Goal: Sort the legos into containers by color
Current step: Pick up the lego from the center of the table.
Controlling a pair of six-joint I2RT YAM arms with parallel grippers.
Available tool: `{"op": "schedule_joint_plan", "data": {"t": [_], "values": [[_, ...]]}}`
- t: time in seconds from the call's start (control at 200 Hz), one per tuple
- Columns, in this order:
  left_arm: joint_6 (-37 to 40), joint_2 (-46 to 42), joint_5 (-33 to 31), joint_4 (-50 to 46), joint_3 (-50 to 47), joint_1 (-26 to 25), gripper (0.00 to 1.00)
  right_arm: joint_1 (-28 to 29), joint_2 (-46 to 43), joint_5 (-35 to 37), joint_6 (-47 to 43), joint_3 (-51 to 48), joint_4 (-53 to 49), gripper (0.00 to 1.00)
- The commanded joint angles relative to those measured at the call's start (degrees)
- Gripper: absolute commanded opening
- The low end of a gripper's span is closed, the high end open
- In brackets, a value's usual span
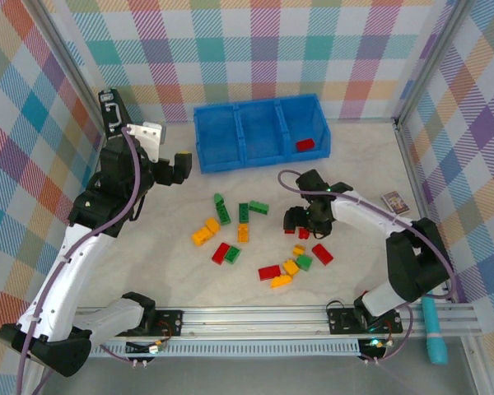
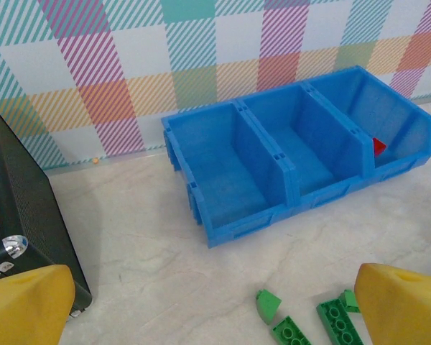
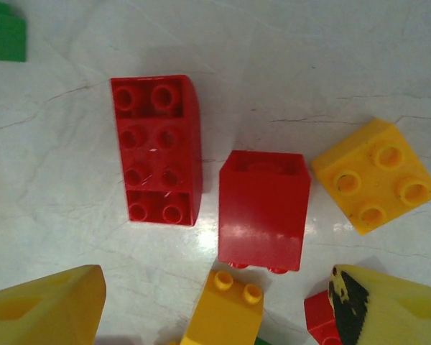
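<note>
Just in front of the blue tray [image 1: 239,162], the right arm bends at the elbow and stoops toward the table, so the right gripper [image 1: 300,220] hangs low over the loose bricks [image 1: 245,233], its yellow fingers [image 3: 49,310] spread wide and pinching nothing. Below it, the wrist view shows an oblong red brick [image 3: 156,149] studs up, a second red brick [image 3: 263,208] lying on its side just beside it, and a square yellow brick [image 3: 376,175] close by. Off the tray's left end, the left arm rises tall and folds forward. The left gripper [image 1: 183,167] is held off the table, facing the tray, likewise spread and empty. A lone red brick [image 1: 305,145] lies in the tray's right compartment. A black case [image 2: 21,215] with a silver latch [image 2: 7,248] stands left of the tray. A small printed card [image 1: 395,201] lies beyond the tray's right front corner, its print too small to read. The tabletop [image 1: 173,271] is pale and marbled, walled by pastel plaid cloth [image 1: 313,49].
</note>
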Motion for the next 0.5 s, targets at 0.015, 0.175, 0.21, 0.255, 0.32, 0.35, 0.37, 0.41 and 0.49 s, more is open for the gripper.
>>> {"op": "schedule_joint_plan", "data": {"t": [0.015, 0.175, 0.21, 0.255, 0.32, 0.35, 0.37, 0.41, 0.49], "values": [[-0.35, -0.95, -0.16, 0.98, -0.62, 0.45, 1.00, 0.78, 2.12, 2.61, 3.73, -0.95, 0.34, 0.80], [-0.35, -0.99, -0.23, 1.07, -0.80, 0.45, 1.00, 0.78, 3.84, 3.48, 2.97, -1.65, 2.32, 0.73], [-0.35, -0.99, -0.18, 1.07, -0.79, 0.45, 1.00, 0.78, 4.38, 3.61, 2.81, -1.48, 2.51, 0.71], [-0.35, -0.94, -0.26, 1.07, -0.83, 0.50, 1.00, 0.78, 4.98, 4.11, 2.55, -1.25, 2.69, 0.68], [-0.27, -1.16, -0.39, 1.16, -0.81, 0.45, 1.00, 0.78, 5.41, 4.83, 2.12, -1.02, 3.01, 0.64], [-0.27, -1.12, -0.42, 1.15, -0.93, 0.45, 1.00, 0.74, 5.46, 5.10, 1.99, -1.03, 3.25, 0.63], [-0.27, -1.16, -0.43, 1.20, -0.97, 0.45, 1.00, 0.73, 5.53, 5.17, 1.82, -1.00, 3.40, 0.61], [-0.34, -1.16, -0.43, 1.24, -0.95, 0.46, 1.00, 0.78, 5.79, 5.41, 1.51, -0.86, 3.58, 0.58], [-0.31, -1.18, -0.34, 1.24, -1.04, 0.45, 1.00, 0.78, 6.68, 5.92, 1.04, -0.29, 3.12, 0.54]]}}
